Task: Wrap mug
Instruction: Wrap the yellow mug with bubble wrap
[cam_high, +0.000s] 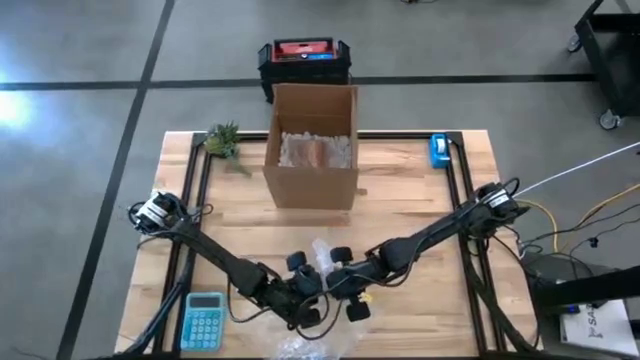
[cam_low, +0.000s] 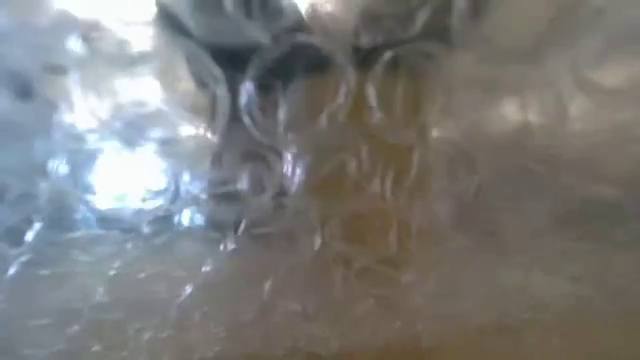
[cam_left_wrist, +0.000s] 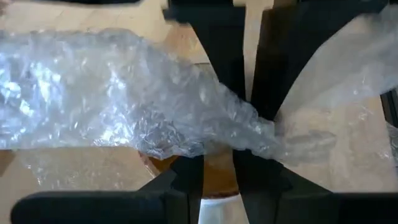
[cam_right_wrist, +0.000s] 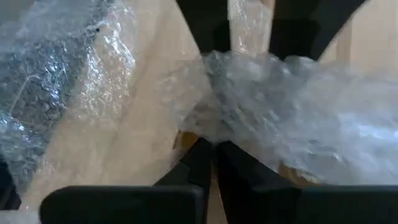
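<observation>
A light wooden table (cam_high: 410, 205) with a black metal frame stands on a grey concrete floor (cam_high: 80, 130) crossed by dark lines, with a black crate (cam_high: 305, 62) just behind it and a dark wheeled cart (cam_high: 612, 50) at the far right.

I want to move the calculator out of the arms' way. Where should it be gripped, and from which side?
Judging from the high view, grip the calculator across its two long edges, coming straight down from above. It lies flat on the table near the left arm, so only its thin sides offer a hold.
</observation>
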